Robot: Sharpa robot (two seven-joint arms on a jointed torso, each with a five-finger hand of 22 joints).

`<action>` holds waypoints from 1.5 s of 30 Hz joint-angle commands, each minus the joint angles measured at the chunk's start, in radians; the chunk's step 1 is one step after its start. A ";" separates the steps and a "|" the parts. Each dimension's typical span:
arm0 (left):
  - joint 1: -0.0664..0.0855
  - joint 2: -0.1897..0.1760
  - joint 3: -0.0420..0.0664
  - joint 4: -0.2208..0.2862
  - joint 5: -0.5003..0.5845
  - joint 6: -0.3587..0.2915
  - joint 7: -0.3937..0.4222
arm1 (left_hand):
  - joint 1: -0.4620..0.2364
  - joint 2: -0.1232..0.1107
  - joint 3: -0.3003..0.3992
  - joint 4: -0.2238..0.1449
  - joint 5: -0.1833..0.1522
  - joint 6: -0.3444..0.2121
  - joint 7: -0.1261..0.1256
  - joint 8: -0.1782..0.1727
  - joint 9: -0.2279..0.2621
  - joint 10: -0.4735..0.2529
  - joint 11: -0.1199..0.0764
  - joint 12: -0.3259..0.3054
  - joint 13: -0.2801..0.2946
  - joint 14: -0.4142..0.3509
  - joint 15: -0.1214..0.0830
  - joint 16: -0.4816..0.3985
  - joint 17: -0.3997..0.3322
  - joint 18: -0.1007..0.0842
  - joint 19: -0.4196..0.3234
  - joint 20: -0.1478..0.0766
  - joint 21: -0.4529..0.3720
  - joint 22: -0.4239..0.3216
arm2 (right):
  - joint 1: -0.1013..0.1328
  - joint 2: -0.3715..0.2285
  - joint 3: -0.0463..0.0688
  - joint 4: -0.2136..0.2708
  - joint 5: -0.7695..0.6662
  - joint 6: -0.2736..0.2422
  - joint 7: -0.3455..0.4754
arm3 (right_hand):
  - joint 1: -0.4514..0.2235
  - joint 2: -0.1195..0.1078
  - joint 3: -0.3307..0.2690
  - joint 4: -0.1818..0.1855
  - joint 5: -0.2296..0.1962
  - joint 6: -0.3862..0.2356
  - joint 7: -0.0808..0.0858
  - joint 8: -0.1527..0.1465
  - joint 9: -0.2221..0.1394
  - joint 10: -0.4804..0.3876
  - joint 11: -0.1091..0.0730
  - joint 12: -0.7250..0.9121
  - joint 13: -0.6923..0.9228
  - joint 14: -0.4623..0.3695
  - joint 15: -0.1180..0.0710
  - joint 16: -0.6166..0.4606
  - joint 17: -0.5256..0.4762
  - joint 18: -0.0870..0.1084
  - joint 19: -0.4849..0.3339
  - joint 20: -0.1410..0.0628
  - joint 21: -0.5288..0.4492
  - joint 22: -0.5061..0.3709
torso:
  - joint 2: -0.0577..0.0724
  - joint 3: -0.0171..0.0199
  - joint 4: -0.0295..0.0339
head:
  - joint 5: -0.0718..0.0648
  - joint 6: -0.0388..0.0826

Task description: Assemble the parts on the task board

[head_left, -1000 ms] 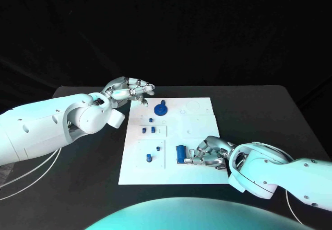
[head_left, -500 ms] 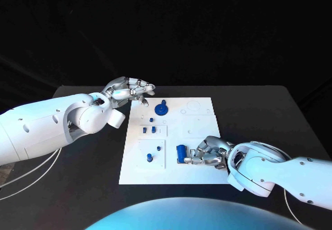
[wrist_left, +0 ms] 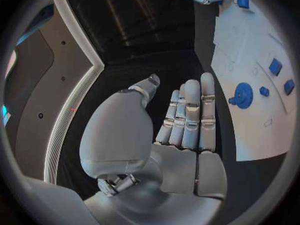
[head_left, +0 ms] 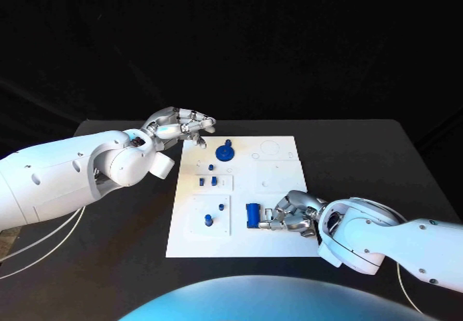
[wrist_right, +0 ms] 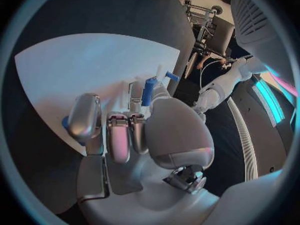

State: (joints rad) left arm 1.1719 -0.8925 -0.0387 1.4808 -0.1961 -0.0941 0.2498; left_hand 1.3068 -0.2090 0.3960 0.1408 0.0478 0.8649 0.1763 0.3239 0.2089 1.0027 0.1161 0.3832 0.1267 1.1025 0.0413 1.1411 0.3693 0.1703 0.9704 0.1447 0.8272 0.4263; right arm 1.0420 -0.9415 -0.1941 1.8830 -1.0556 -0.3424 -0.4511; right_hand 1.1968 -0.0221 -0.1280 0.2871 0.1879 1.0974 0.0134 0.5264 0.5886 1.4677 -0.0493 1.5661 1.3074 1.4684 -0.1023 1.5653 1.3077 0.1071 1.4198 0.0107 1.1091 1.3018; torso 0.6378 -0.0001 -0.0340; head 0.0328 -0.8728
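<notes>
The right hand (head_left: 292,212) hovers over the near part of the board (head_left: 280,177), its fingers curled beside one blue block (head_left: 251,214). The left hand (head_left: 181,125) hovers by the board's far left corner, fingers apart, holding nothing. Six more blue parts (head_left: 224,152) stand on the board.

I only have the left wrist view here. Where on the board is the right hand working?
Observer: In the head view the right hand is over the near right part of the task board, fingers curled beside a long blue part.
Operator: Is it gripping that part?
Observer: No. The right wrist view shows it beyond the fingers.
Operator: And my left hand?
Observer: The left hand is by the board's far left corner, holding nothing.
</notes>
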 commanded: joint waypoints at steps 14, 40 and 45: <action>0.000 0.000 0.001 0.003 0.007 0.009 0.009 | 0.000 0.010 -0.001 0.005 0.003 -0.006 0.002 0.005 -0.002 -0.008 0.000 0.006 0.001 -0.004 0.004 0.002 -0.001 0.013 0.010 -0.001 -0.005 -0.001 | 0.001 -0.001 0.000 0.002 -0.027 -0.022 -0.018 | 0.020 0.012 -0.005 0.003 0.001 -0.004 -0.003 0.009 0.004 0.103 -0.007 0.005 0.263 0.102 -0.007 0.005 0.262 -0.014 0.001 -0.006 0.002 0.005 | -0.001 -0.0005 -0.0001 | -0.002 0.000; -0.001 0.009 0.001 -0.003 0.010 0.007 0.017 | 0.002 0.011 -0.002 0.006 0.003 -0.005 0.002 0.006 -0.002 -0.009 0.000 0.007 0.002 -0.005 0.004 0.002 -0.001 0.013 0.011 -0.001 -0.006 -0.002 | 0.084 -0.226 -0.004 0.045 -0.119 -0.103 0.136 | 0.178 -0.046 -0.019 0.004 0.003 -0.097 0.071 -0.177 -0.032 0.103 0.058 0.005 0.263 0.098 0.046 0.000 0.243 -0.008 -0.017 0.040 -0.042 -0.002 | -0.006 -0.0066 -0.0080 | -0.037 0.000; -0.001 0.009 0.001 -0.004 0.010 0.007 0.017 | 0.003 0.011 -0.003 0.007 0.003 -0.005 0.002 0.007 -0.002 -0.009 -0.001 0.008 0.002 -0.005 0.004 0.002 -0.001 0.013 0.011 0.000 -0.006 -0.002 | 0.044 -0.242 -0.006 0.044 -0.181 -0.120 0.097 | 0.184 -0.051 -0.003 0.003 0.003 -0.053 0.053 -0.160 -0.011 0.103 0.043 0.005 0.263 0.100 0.035 0.002 0.250 -0.009 -0.013 0.033 -0.033 0.006 | -0.007 -0.0060 -0.0105 | -0.035 0.002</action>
State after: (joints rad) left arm 1.1708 -0.8851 -0.0389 1.4756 -0.1939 -0.0947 0.2528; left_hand 1.3107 -0.2052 0.3936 0.1432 0.0478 0.8649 0.1764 0.3276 0.2082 1.0027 0.1161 0.3871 0.1273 1.1025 0.0413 1.1411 0.3693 0.1703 0.9763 0.1434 0.8272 0.4255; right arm 1.0900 -1.1829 -0.2008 1.9257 -1.1465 -0.4412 -0.3271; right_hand 1.3793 -0.0662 -0.1360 0.2918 0.1879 1.0393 0.0659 0.3638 0.5764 1.4664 -0.0005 1.5661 1.3074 1.4665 -0.0644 1.5653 1.3073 0.1072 1.4053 0.0468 1.0734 1.3074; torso 0.6317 -0.0061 -0.0426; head -0.0035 -0.8725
